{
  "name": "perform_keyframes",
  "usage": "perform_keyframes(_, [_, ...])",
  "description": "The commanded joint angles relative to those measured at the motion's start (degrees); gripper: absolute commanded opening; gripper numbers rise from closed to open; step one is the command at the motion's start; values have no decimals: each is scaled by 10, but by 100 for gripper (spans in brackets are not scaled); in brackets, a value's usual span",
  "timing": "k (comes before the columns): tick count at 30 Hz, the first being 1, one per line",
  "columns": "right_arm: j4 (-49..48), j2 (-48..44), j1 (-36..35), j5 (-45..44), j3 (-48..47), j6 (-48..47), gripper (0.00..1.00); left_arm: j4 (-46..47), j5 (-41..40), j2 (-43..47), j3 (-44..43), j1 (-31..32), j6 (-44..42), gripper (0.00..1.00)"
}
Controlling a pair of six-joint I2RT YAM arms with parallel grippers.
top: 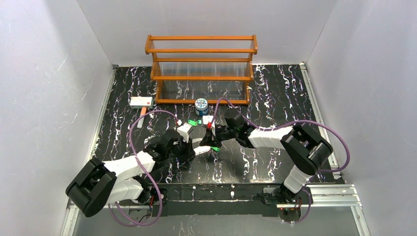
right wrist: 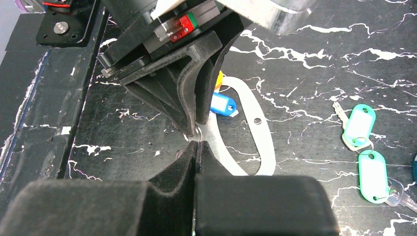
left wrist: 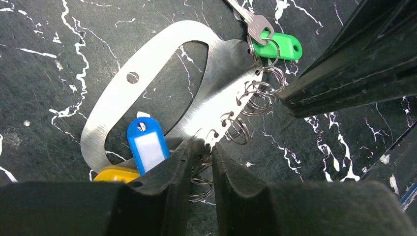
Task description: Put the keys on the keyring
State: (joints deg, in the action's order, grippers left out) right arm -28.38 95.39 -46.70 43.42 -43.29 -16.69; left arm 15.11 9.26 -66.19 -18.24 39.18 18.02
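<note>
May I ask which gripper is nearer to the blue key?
Left. The left gripper sits right beside the blue key; the right gripper is farther off, at the edge of the keyring.

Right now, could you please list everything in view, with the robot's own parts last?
keyring: one, silvery-white oval plate, table centre
split rings: several, metal, along the keyring's edge
green keys: at least three; two lying apart, one beside the keyring
blue key: one, overlapping the keyring's end
yellow key: one, beside the blue key
can: one, blue-and-white, before the rack
box: one, white with red mark, far left
rack: one, wooden, at the back
left gripper: one, black, jaws narrow at the keyring's edge
right gripper: one, black, shut, at the split rings
</note>
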Motion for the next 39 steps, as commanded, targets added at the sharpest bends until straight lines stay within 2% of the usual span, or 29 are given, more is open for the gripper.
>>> perform_keyframes(1, [-8, -29, -3, -1, 1, -4, 7, -1, 9, -15, -7, 3, -13, 17])
perform_keyframes(5, [-8, -36, -3, -8, 5, -8, 12, -1, 27, -16, -14, 4, -23, 1])
perform_keyframes(7, [-8, -40, -3, -11, 6, -10, 14, -2, 33, -6, -18, 4, -29, 0])
perform_keyframes(10, [-9, -48, -3, -14, 10, -12, 26, -10, 36, 20, -26, 5, -41, 0])
perform_keyframes(13, [-8, -54, -3, -12, 11, -15, 29, -25, 39, 48, -38, 7, -57, 0])
perform_keyframes(15, [-6, -57, -3, -7, 11, -16, 37, -35, 44, 67, -44, 10, -68, 0])
perform_keyframes(20, [-1, -54, -3, 16, 8, -23, 45, -54, 55, 98, -59, 19, -96, 0])
perform_keyframes(39, [33, -5, -2, 71, -26, -31, 43, -58, 65, 138, -63, 42, -124, 0])
